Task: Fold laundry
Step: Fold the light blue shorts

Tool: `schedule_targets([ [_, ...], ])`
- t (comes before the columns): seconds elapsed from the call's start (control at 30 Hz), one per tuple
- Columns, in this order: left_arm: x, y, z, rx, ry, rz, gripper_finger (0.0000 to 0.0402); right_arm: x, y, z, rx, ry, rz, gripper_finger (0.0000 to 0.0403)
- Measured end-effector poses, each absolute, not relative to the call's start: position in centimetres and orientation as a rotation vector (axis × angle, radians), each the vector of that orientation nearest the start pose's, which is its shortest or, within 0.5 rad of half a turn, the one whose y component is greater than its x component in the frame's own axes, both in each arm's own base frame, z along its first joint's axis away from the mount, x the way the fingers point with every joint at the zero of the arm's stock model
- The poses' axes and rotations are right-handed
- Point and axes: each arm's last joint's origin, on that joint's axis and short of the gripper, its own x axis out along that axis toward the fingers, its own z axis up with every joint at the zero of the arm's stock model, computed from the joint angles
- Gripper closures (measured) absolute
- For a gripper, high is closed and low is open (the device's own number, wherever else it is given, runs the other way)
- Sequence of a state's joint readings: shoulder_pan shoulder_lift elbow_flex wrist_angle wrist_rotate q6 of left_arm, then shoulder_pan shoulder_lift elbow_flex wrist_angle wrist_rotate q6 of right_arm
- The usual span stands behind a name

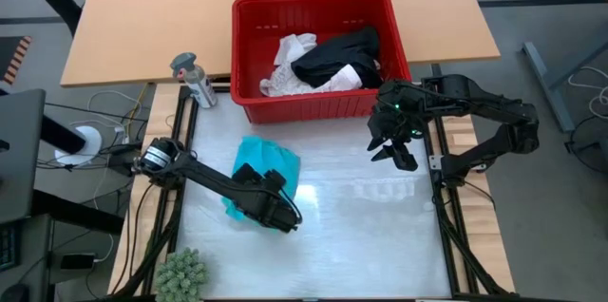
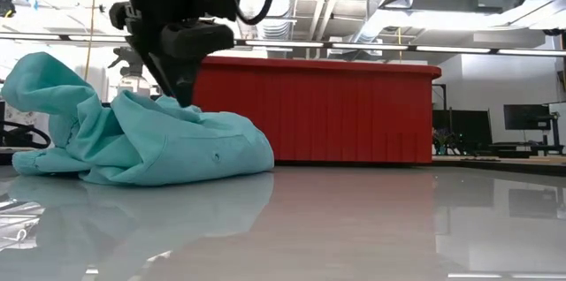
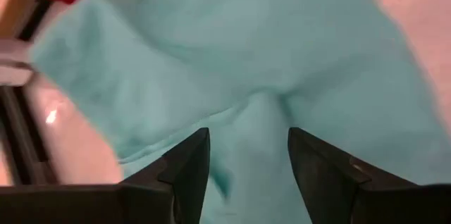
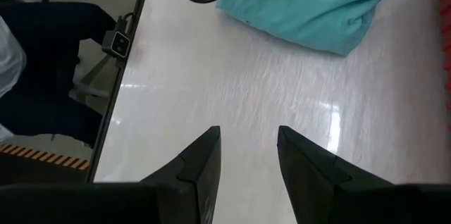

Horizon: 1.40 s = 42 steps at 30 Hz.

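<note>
The teal garment (image 1: 266,164) lies crumpled in a heap on the table's left half, also in the low view (image 2: 159,144). My left gripper (image 1: 283,215) is open and points down over the heap's near right part (image 2: 184,95). In the left wrist view its fingers (image 3: 250,153) stand on either side of a raised fold (image 3: 261,111). My right gripper (image 1: 394,150) is open and hovers above bare table (image 4: 248,146) by the red basket's (image 1: 313,103) near right corner. A black garment (image 1: 337,55) and white ones (image 1: 285,60) lie in the basket. My left gripper comes at the teal garment from above, pointing down, its open fingers (image 3: 190,164) straddling the raised fold near the heap's top (image 2: 190,109). Whether the fingertips touch the cloth I cannot tell. The garment rests on the table.
The red basket (image 2: 354,113) stands at the table's far edge. A grey bottle-like object (image 1: 193,79) stands left of it, and a small green fuzzy plant (image 1: 180,272) sits at the near left corner. The table's right and near parts (image 1: 370,235) are bare.
</note>
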<state>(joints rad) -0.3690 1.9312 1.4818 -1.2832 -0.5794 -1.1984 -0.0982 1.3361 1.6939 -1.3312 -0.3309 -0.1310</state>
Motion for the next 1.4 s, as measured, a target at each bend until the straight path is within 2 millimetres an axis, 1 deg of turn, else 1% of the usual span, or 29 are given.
schedule_targets([
  [0.3,32.9,-11.0,20.6,-0.176,1.140,0.962,0.0219,22.0,-1.2,42.4,0.088,0.936,0.275,0.0237],
  [0.5,32.4,-10.6,18.9,-0.208,1.167,0.974,0.0219,22.0,-1.2,42.4,0.095,0.937,0.271,0.0237],
  [0.67,32.3,-10.4,18.7,-0.220,1.144,1.006,0.0219,22.1,-1.2,42.4,0.097,0.936,0.270,0.0237],
  [0.73,32.4,-10.5,18.7,-0.225,1.139,1.002,0.0225,22.1,-1.2,42.4,0.098,0.936,0.270,0.0237],
  [0.8,32.4,-10.5,18.7,-0.227,1.135,1.003,0.0240,22.1,-1.2,42.4,0.102,0.937,0.267,0.0237],
  [0.87,32.5,-10.4,18.7,-0.226,1.121,1.005,0.0264,22.1,-1.2,42.4,0.104,0.937,0.267,0.0237],
  [0.93,32.6,-10.4,18.8,-0.221,1.110,1.009,0.0297,22.1,-1.2,42.4,0.105,0.937,0.266,0.0237],
  [1.07,32.6,-10.2,18.7,-0.211,1.123,1.003,0.0380,22.1,-1.2,42.4,0.108,0.928,0.263,0.0237],
  [1.1,32.6,-10.2,18.8,-0.210,1.122,1.004,0.0390,22.1,-1.2,42.4,0.110,0.928,0.262,0.0237],
  [1.23,32.2,-10.4,18.8,-0.219,1.133,1.026,0.0400,22.2,-1.2,42.5,0.110,0.923,0.261,0.0237],
  [1.4,31.1,-12.0,19.4,-0.223,1.132,1.068,0.0401,22.3,-1.3,42.5,0.107,0.910,0.262,0.0237],
])
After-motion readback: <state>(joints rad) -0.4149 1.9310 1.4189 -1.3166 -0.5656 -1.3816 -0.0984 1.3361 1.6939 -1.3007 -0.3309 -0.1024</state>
